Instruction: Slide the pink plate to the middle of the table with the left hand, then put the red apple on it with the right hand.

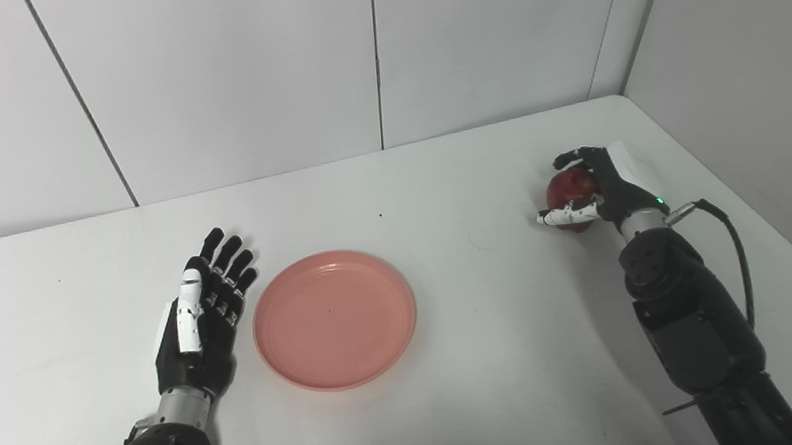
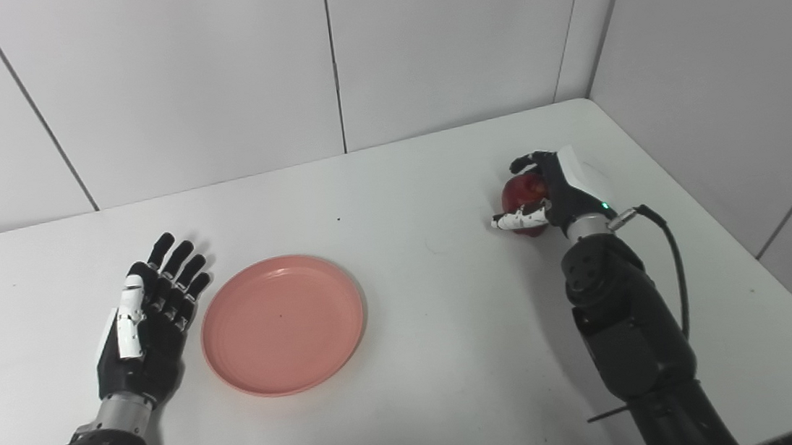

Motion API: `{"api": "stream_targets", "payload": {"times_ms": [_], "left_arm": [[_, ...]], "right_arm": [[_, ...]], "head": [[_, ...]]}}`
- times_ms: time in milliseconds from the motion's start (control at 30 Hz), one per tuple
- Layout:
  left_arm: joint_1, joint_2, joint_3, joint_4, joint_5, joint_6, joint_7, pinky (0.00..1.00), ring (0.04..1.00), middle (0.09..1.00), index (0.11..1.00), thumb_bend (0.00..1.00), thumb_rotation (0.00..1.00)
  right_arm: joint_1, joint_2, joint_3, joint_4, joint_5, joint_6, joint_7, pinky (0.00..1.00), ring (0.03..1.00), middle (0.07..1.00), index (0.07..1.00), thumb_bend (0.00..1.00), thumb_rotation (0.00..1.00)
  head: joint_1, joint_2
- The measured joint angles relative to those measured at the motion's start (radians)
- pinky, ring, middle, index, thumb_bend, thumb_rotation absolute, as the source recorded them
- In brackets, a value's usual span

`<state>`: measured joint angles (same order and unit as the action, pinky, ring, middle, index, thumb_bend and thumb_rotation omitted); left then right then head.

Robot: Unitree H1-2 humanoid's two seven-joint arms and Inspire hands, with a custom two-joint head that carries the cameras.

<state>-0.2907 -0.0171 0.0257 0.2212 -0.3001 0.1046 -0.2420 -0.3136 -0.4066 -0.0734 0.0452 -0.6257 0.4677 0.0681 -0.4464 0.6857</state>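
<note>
Two hands were over the white table [image 1: 437, 197], one spread beside the pink plate [image 1: 335, 320], the other wrapped around the red apple [image 1: 570, 192].

From where I stood, the left hand [image 1: 200, 321] lay with its fingers stretched and apart, holding nothing, just left of the plate's rim; I could not tell whether it touched the rim. The plate sat empty near the table's middle, a little toward the left. Well off to the right, near the far corner, the right hand [image 2: 555, 200] had its fingers curled over the apple and its thumb across the near side, gripping it at the tabletop. The right eye view showed a brighter patch on top of the apple between the fingers; the left eye view showed more of its dark red flank.
</note>
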Motion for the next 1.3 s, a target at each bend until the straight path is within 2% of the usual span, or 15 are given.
{"api": "stream_targets", "payload": {"times_ms": [100, 133, 167, 233, 400, 600, 700, 833, 1167, 1300], "left_arm": [[0.0, 0.0, 0.0, -0.001, 0.0, 0.0, 0.0, 0.94, 0.931, 0.942, 0.934, 0.35, 1.0], [0.001, 0.0, 0.0, -0.001, 0.0, 0.0, 0.0, 0.94, 0.931, 0.942, 0.934, 0.35, 1.0], [0.001, 0.0, 0.0, -0.002, 0.0, 0.0, 0.0, 0.95, 0.932, 0.943, 0.935, 0.35, 1.0], [0.001, 0.0, 0.0, -0.002, 0.0, 0.0, 0.0, 0.95, 0.933, 0.944, 0.935, 0.35, 1.0], [0.002, 0.0, -0.001, -0.002, 0.0, 0.0, 0.0, 0.95, 0.935, 0.945, 0.937, 0.35, 1.0], [0.002, 0.0, -0.001, -0.002, 0.0, 0.0, 0.0, 0.95, 0.933, 0.944, 0.937, 0.35, 1.0], [0.002, 0.0, -0.001, -0.002, 0.0, 0.0, 0.0, 0.95, 0.934, 0.945, 0.937, 0.35, 1.0], [0.002, 0.0, -0.001, -0.001, 0.0, 0.0, 0.0, 0.95, 0.936, 0.947, 0.938, 0.35, 1.0], [0.002, -0.002, -0.004, -0.001, 0.001, 0.0, 0.0, 0.94, 0.932, 0.945, 0.936, 0.35, 1.0], [0.002, -0.007, -0.005, -0.002, 0.001, 0.0, 0.001, 0.94, 0.931, 0.944, 0.938, 0.35, 1.0]], "right_arm": [[-0.001, -0.017, 0.021, 0.003, -0.024, 0.0, 0.003, 0.38, 0.44, 0.509, 0.487, 0.53, 0.13], [-0.001, -0.022, 0.028, 0.004, -0.032, 0.0, 0.005, 0.38, 0.437, 0.507, 0.486, 0.53, 0.13], [-0.001, -0.023, 0.03, 0.005, -0.037, 0.0, 0.005, 0.35, 0.42, 0.489, 0.487, 0.53, 0.05], [-0.001, -0.023, 0.033, 0.006, -0.045, 0.0, 0.005, 0.35, 0.417, 0.487, 0.483, 0.53, 0.01], [-0.003, -0.024, 0.038, 0.008, -0.06, 0.0, -0.001, 0.3, 0.381, 0.447, 0.498, 0.53, 0.0], [-0.002, -0.023, 0.034, 0.008, -0.083, 0.0, 0.001, 0.32, 0.403, 0.462, 0.494, 0.53, 0.0], [-0.002, -0.015, 0.01, -0.007, -0.099, 0.0, 0.013, 0.32, 0.396, 0.466, 0.494, 0.53, 0.0], [-0.003, -0.012, -0.009, -0.045, -0.103, 0.0, 0.02, 0.33, 0.405, 0.471, 0.493, 0.53, 0.0], [-0.01, -0.009, -0.006, -0.186, -0.103, 0.001, 0.061, 0.32, 0.383, 0.443, 0.524, 0.53, 0.0], [-0.027, 0.007, -0.003, -0.239, -0.131, 0.004, 0.096, 0.34, 0.396, 0.445, 0.519, 0.53, 0.0]], "head": [[0.002, 0.0], [0.002, 0.0], [0.002, 0.0], [0.002, 0.0], [0.003, 0.0], [0.006, 0.0], [0.009, 0.0], [0.014, -0.002], [0.032, -0.005], [0.048, -0.008]]}}
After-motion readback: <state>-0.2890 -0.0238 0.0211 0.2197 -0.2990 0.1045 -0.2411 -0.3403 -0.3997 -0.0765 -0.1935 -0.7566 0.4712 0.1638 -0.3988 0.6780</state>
